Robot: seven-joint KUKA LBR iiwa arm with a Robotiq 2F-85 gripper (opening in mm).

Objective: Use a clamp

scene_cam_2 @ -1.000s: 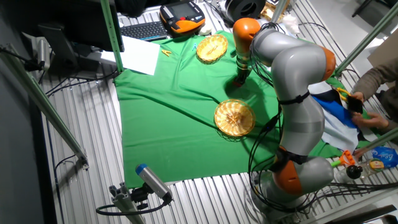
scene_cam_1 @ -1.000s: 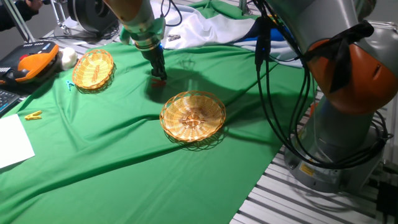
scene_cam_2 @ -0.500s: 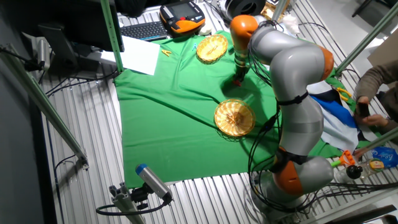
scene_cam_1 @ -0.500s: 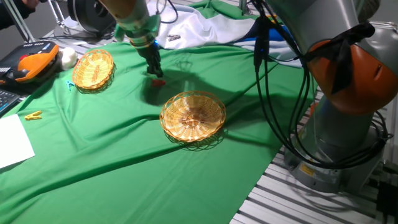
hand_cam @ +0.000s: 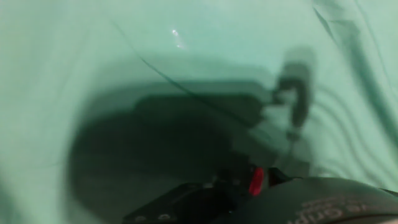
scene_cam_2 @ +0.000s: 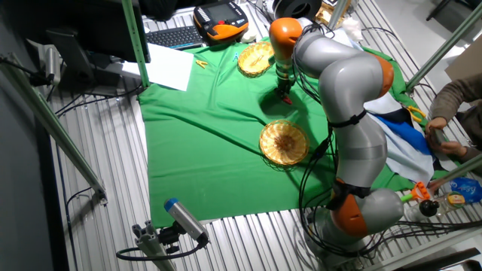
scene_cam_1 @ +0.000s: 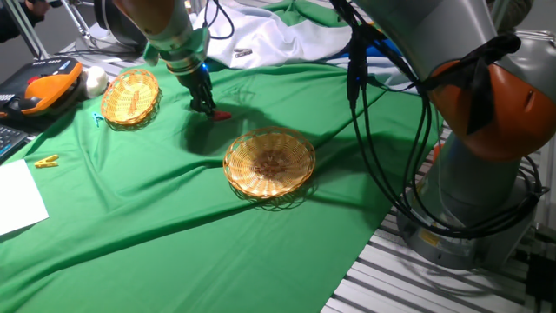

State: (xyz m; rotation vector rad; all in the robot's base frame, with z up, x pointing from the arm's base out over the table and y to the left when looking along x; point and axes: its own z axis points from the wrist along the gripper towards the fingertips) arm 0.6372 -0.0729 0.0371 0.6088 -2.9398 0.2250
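The clamp (scene_cam_1: pixel 222 114) is a tiny red clip low over the green cloth, between the two wicker baskets. It also shows in the other fixed view (scene_cam_2: pixel 286 100). My gripper (scene_cam_1: pixel 209 107) leans in from the upper left, and its fingertips meet the clip's left end. It is partly open at the clip. In the blurred hand view a red sliver of the clamp (hand_cam: pixel 256 181) sits between my dark fingers (hand_cam: pixel 205 196) at the bottom edge, just above the shadowed cloth.
A wicker basket (scene_cam_1: pixel 130 96) stands at the far left and a second one (scene_cam_1: pixel 269 163) in the middle. A yellow clip (scene_cam_1: pixel 45 161) and a cyan clip (scene_cam_1: pixel 98 119) lie on the cloth at left. White paper (scene_cam_1: pixel 17 196) and an orange pendant (scene_cam_1: pixel 39 87) lie beyond the cloth.
My arm has shifted slightly to the left. The fingertips have stayed at the red clamp, which has barely shifted on the cloth.
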